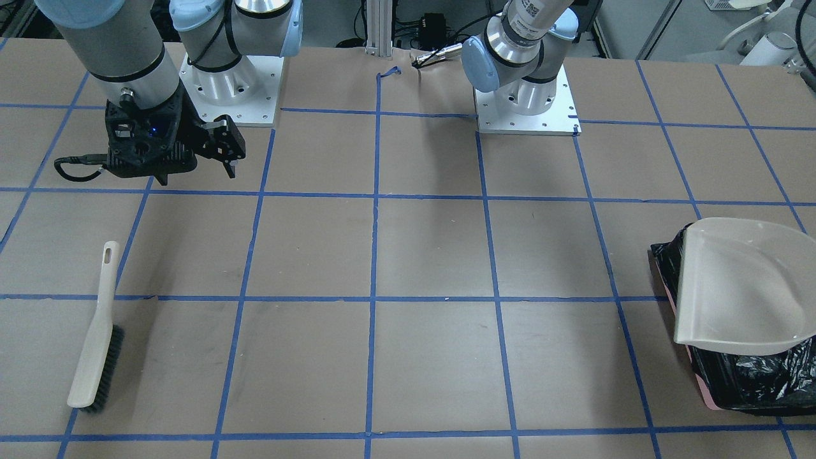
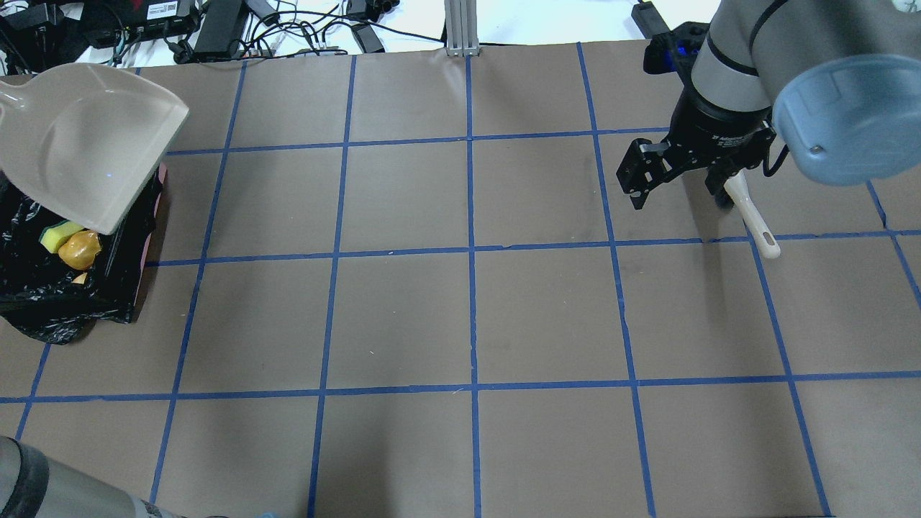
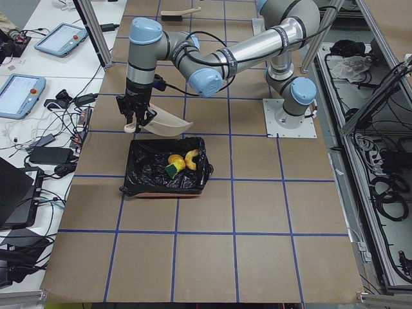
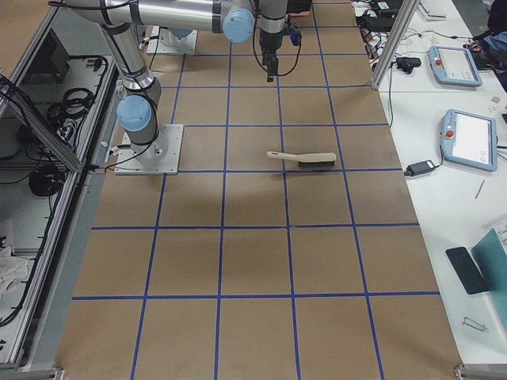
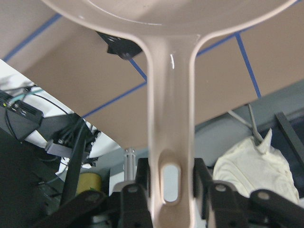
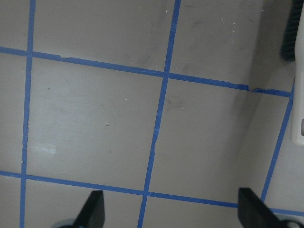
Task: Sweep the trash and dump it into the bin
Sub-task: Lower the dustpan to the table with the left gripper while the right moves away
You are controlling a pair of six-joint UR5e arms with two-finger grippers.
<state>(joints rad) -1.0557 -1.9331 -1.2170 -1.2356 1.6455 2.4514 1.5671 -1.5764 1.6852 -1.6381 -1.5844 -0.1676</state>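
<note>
My left gripper is shut on the handle of the beige dustpan and holds the pan tilted over the bin, a box lined with a black bag. The dustpan covers the bin's far part. Inside the bin lie the yellow-orange lump, the yellow sponge and a pale peel slice. My right gripper is open and empty, hovering above the table next to the brush. The brush lies flat on the table.
The brown table has a blue tape grid. The two arm bases stand at the robot's side. The bin's pink rim sits near the table's left end. Cables and devices lie beyond the far edge.
</note>
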